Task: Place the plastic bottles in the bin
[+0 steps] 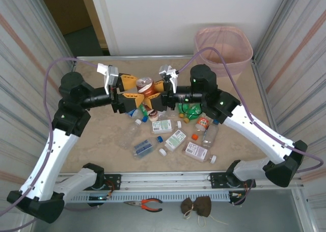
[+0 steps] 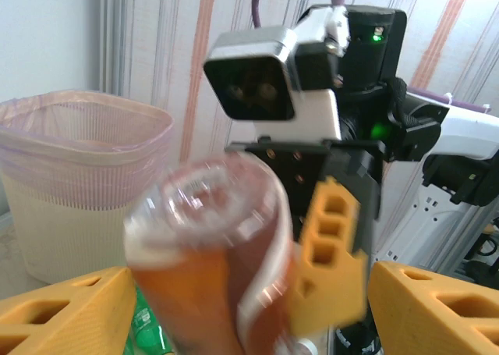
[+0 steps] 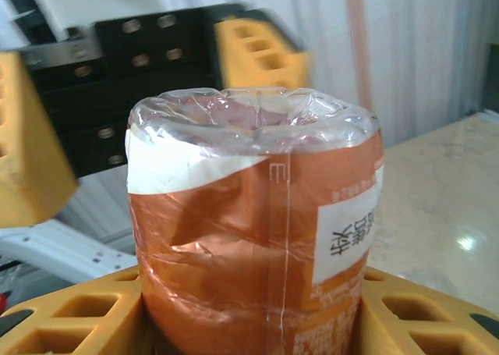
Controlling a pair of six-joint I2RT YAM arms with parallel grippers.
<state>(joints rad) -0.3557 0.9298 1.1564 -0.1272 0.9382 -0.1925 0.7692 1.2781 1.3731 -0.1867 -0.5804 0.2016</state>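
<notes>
Right gripper [image 3: 249, 324]: clenched on the orange-labelled bottle [image 3: 253, 230], with one yellow finger pressed against each side of its lower body. A crinkled clear end of the bottle faces the wrist camera. Left gripper [image 2: 249, 316]: released, with its yellow fingers [image 2: 62, 312] spread wide on either side of the same bottle. The one on the bin side lies close against the label, but the blur may hide a small gap; the other stands well apart from it. Both grippers meet nose to nose around this bottle, left of the bin [image 1: 229, 41] and nearer the arm bases than it is. Remaining plastic bottles [image 1: 175, 139]: a loose heap on the table [image 1: 97, 140], nearer the bases than the bin and to its left. It includes a green one directly under the right wrist, flat white-labelled ones, and a clear blue-labelled one at the edge farthest from the bin. Bin: cream lattice wall, pink liner folded over the rim, standing upright at the table's far right corner, apart from both grippers.
</notes>
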